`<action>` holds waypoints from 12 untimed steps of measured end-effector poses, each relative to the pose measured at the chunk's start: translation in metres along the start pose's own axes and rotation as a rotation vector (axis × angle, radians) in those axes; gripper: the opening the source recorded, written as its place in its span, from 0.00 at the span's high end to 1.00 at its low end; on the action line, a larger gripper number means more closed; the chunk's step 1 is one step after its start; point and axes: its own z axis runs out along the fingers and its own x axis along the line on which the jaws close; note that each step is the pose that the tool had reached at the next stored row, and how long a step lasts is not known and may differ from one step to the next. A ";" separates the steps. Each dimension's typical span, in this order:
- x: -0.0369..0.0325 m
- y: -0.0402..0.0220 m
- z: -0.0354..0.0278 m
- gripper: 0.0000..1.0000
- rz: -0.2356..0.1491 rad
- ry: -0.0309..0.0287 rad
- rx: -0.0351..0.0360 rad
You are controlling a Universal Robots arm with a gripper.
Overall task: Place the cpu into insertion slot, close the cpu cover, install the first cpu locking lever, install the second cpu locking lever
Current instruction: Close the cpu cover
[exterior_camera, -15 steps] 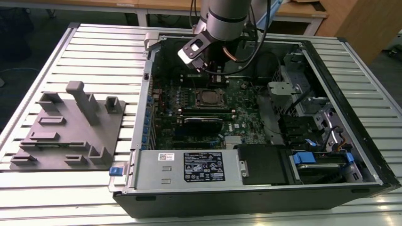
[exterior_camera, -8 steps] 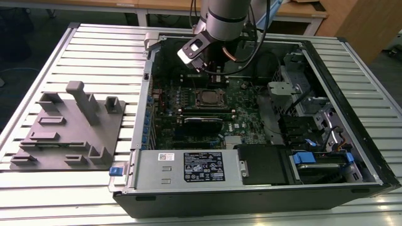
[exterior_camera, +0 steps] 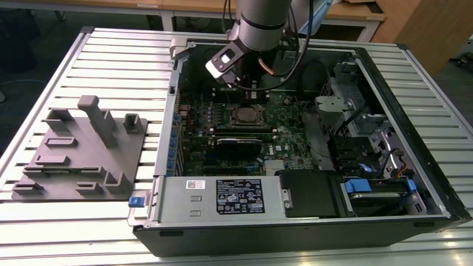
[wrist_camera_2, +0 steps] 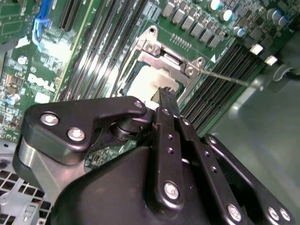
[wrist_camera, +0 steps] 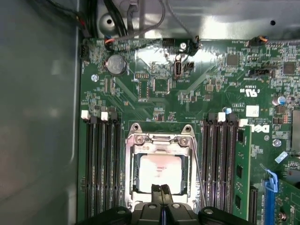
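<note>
While the cpu (wrist_camera: 161, 169) lies flat in the slot (wrist_camera: 127, 197), pale top up, I find the cover (wrist_camera: 159, 147) down around it, so that the chip shows through the window. The gripper (wrist_camera: 162, 191) hangs over the near edge of the socket with its fingers pressed together and nothing between them; whether the tips touch the cover I cannot tell. On handling, I judge the chip light, stiff and easily damaged, its smooth metal top slippery. It is best taken by two opposite edges, never from underneath, though as it lies, framed by the cover, those edges are out of reach. The cover looks like thin, rigid sheet metal on a hinge, which should answer to a push on its frame rather than a grasp. In the second wrist view the lever (wrist_camera_2: 229, 78) is a thin wire rod standing out from a socket corner across the memory slots (wrist_camera: 101, 164). I judge it springy, unlatched, and best taken near its free end. Count: one cpu, one slot, one cover, one lever made out with certainty, a second not confirmed. Two banks of memory slots flank the socket, one each side. One grey fixture (exterior_camera: 74, 160) lies beside the case (exterior_camera: 384, 94), on the exterior view's left.
</note>
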 end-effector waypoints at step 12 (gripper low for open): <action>-0.0012 -0.0117 0.0208 0.89 -0.014 -0.0019 0.0009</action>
